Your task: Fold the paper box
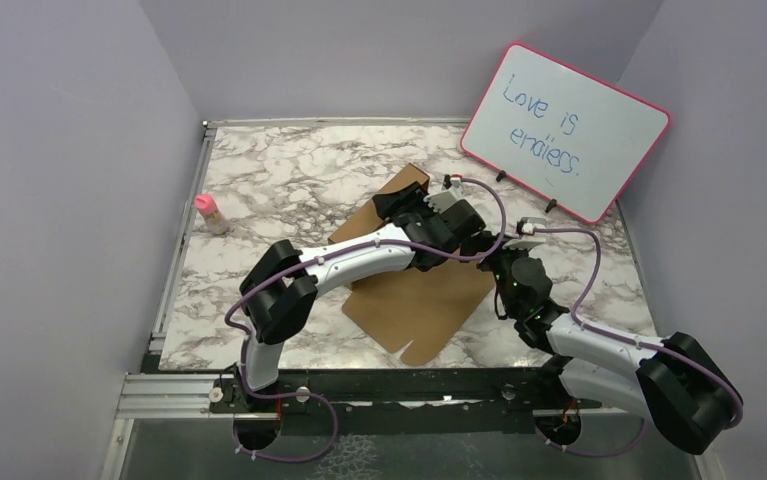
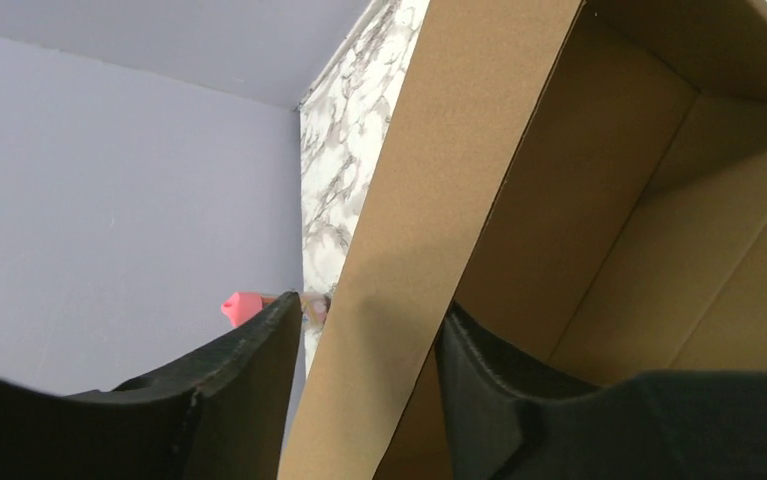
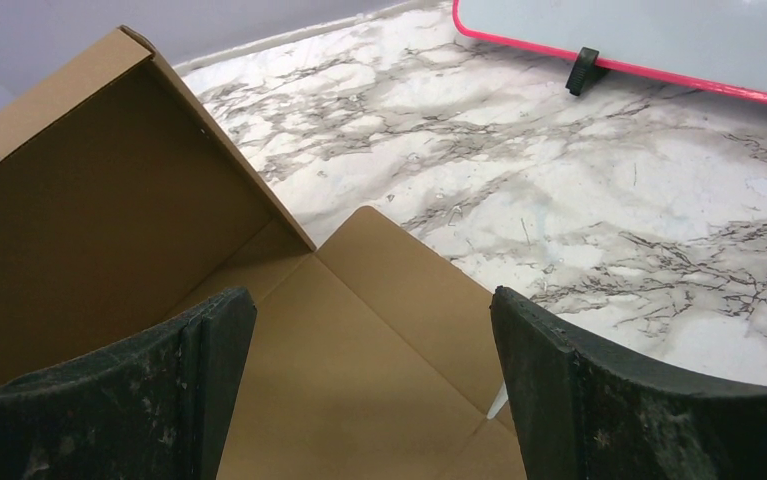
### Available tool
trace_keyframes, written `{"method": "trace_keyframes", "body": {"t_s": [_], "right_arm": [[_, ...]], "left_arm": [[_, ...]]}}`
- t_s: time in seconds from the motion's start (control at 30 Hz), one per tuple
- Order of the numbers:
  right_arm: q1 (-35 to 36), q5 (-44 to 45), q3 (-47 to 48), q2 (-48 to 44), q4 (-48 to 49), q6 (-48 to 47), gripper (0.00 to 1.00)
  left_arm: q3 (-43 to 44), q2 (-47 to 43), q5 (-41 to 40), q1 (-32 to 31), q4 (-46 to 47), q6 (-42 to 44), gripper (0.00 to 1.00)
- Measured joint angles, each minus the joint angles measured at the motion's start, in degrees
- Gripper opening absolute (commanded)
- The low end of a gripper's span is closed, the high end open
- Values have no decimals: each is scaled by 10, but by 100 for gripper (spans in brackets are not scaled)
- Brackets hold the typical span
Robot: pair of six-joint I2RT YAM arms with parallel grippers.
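Note:
The paper box (image 1: 419, 300) is partly folded brown cardboard on the marble table, with its tray walls standing and its lid open. My left gripper (image 1: 399, 205) reaches over to a tray wall. In the left wrist view the wall's edge (image 2: 479, 150) stands between the two fingers of the left gripper (image 2: 371, 300); the right finger lies against it and a thin gap shows at the left finger (image 2: 259, 340). My right gripper (image 1: 504, 250) hovers over the box's right side. Its wrist view shows the right gripper (image 3: 371, 295) wide open over flat cardboard (image 3: 359, 350), with nothing between the fingers and the raised wall (image 3: 109, 200) to its left.
A pink-framed whiteboard (image 1: 566, 128) leans at the back right, its foot near the box (image 3: 583, 68). A small pink-capped bottle (image 1: 209, 212) stands near the table's left edge and peeks past the left finger (image 2: 244, 305). Grey walls enclose the table.

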Motion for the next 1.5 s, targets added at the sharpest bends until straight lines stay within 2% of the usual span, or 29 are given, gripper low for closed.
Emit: {"method": "trace_keyframes", "body": {"t_s": [0.43,0.67,0.8,1.0,1.27,1.5], "right_arm": [[0,0,-3,-29,2,-1,93],[0,-6,-3,-81,-7,-12,93],[0,-21,0,-118,-23,-21,93],[0,-44,23,-181,-78,-32,93],[0,-62,88,-259,-167,-61,93],[0,-87,99,-271,-207,-67,93]], "left_arm": [[4,1,-10,4,0,12,24],[4,0,-1,24,0,11,20],[5,-11,30,47,0,11,18],[5,-52,128,113,-1,-4,15],[4,-112,320,253,0,-61,13],[-7,-115,482,348,0,-107,13]]}}
